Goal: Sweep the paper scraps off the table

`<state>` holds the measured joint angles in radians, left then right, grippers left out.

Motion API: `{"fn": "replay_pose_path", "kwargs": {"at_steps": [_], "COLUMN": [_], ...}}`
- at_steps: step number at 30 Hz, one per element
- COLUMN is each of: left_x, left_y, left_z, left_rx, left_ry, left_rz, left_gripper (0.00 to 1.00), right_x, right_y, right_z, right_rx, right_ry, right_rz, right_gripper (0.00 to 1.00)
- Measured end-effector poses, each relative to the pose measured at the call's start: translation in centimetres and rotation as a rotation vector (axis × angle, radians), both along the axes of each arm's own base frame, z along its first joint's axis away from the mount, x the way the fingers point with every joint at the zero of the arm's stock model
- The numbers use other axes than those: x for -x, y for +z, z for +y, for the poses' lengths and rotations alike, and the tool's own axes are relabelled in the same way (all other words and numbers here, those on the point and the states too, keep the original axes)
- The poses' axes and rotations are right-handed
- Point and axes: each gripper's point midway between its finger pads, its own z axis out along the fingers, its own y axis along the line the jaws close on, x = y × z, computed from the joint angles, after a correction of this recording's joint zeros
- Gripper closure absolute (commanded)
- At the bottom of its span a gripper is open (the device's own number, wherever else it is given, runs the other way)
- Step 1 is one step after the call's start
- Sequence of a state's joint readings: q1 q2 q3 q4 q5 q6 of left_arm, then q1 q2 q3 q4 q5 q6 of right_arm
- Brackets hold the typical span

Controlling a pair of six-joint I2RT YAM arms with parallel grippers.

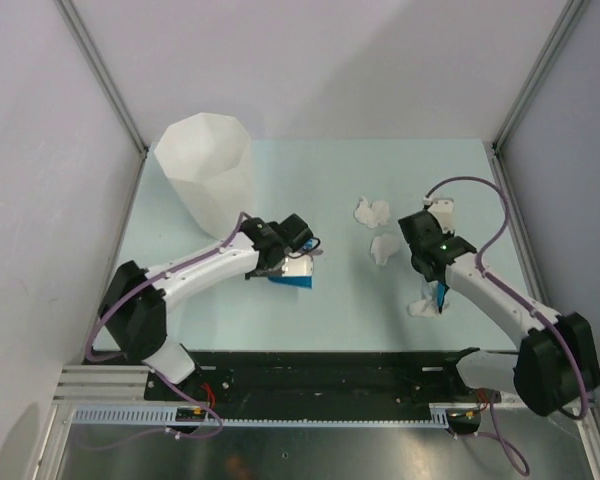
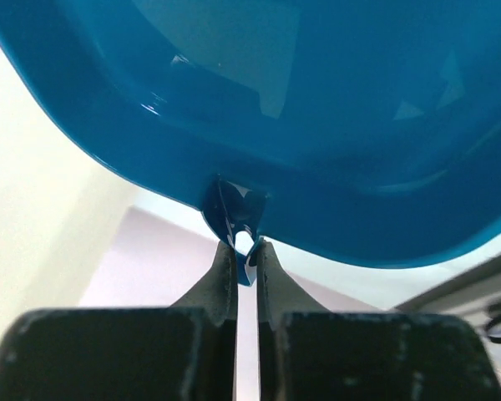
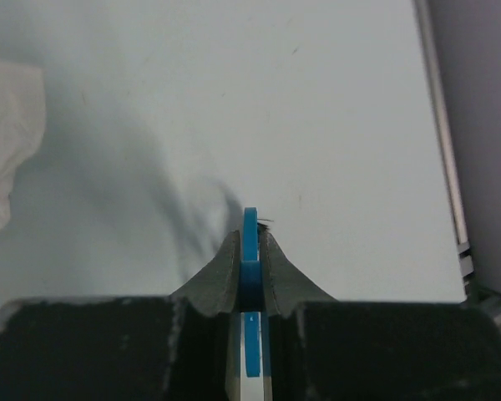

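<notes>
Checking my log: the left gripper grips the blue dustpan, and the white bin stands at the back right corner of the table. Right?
No. The white bin stands at the back left corner of the table, as the top external view shows. The left gripper does grip the blue dustpan.

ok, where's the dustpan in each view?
Top: dustpan left of centre, under the left claw.
Left wrist: dustpan fills the upper frame, its tab pinched in the claw.
Right wrist: not in it; the blue strip there is something else.
Landmark: left claw, in top and left wrist.
</notes>
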<state>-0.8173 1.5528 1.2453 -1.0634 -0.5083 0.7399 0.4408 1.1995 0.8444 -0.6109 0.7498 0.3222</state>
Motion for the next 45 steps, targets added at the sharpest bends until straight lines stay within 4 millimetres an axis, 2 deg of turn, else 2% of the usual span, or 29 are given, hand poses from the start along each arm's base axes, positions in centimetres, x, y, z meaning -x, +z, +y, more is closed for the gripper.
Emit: {"fn": "replay_pose_path", "kwargs": {"at_steps": [1, 3, 7, 9, 14, 17, 19, 21, 24, 28, 29, 30, 33, 34, 35, 36, 41, 45], "left_x": [1.0, 2.3, 4.4, 5.5, 7.6, 8.7, 9.0, 9.2, 9.5, 9.7, 9.7, 9.7, 9.7, 9.7, 9.8, 9.8, 10.0, 10.0], "left_y": [-1.7, -3.5, -6.2, -7.6, -10.3, -11.4, -11.8, -12.0, -12.3, -12.4, -12.4, -12.4, -12.4, -12.5, -12.6, -12.6, -12.4, -12.8], "left_z": [-0.2, -0.2, 0.3, 1.0, 3.1, 4.4, 4.9, 5.1, 5.5, 5.6, 5.5, 5.3, 4.5, 4.1, 3.6, 3.3, 2.2, 3.4], "left_rx": [0.008, 0.019, 0.026, 0.011, -0.055, -0.096, -0.111, -0.115, -0.124, -0.123, -0.120, -0.110, -0.071, -0.053, -0.022, -0.007, 0.152, 0.276], "left_ry": [0.007, 0.022, 0.047, 0.057, 0.067, 0.071, 0.073, 0.072, 0.071, 0.074, 0.074, 0.076, 0.075, 0.072, 0.072, 0.064, 0.034, 0.031], "left_rz": [0.063, 0.135, 0.232, 0.272, 0.339, 0.372, 0.378, 0.381, 0.389, 0.397, 0.400, 0.405, 0.418, 0.425, 0.428, 0.433, 0.415, 0.380], "left_gripper": [1.00, 1.00, 1.00, 1.00, 1.00, 1.00, 1.00, 1.00, 1.00, 1.00, 0.96, 0.77, 0.51, 0.46, 0.44, 0.35, 0.31, 0.31], "right_x": [0.3, 0.3, 0.5, 0.9, 1.7, 1.4, 0.8, 0.3, -0.2, 0.0, 0.3, 0.7, 1.7, 1.8, 2.0, 2.1, 2.9, 3.7], "right_y": [-1.0, -2.2, -3.4, -3.3, -1.3, -0.1, -0.2, -0.3, 1.1, 4.9, 6.0, 6.9, 9.4, 9.8, 10.0, 10.1, 9.1, 8.4], "right_z": [0.2, 0.8, 3.4, 6.3, 16.8, 22.5, 24.7, 25.8, 26.5, 27.0, 26.7, 26.3, 25.4, 25.1, 24.8, 24.6, 23.5, 22.3], "right_rx": [-0.001, -0.018, -0.102, -0.155, -0.390, -0.541, -0.598, -0.613, -0.607, -0.602, -0.596, -0.588, -0.578, -0.576, -0.571, -0.567, -0.534, -0.526], "right_ry": [0.004, 0.013, 0.060, 0.132, 0.359, 0.450, 0.474, 0.485, 0.512, 0.565, 0.573, 0.580, 0.597, 0.599, 0.599, 0.599, 0.605, 0.605], "right_rz": [0.046, 0.101, 0.143, 0.125, -0.005, -0.086, -0.108, -0.115, -0.144, -0.229, -0.254, -0.275, -0.323, -0.329, -0.330, -0.329, -0.297, -0.288], "right_gripper": [1.00, 1.00, 1.00, 1.00, 1.00, 1.00, 1.00, 1.00, 1.00, 1.00, 1.00, 1.00, 1.00, 1.00, 1.00, 1.00, 1.00, 1.00]}}
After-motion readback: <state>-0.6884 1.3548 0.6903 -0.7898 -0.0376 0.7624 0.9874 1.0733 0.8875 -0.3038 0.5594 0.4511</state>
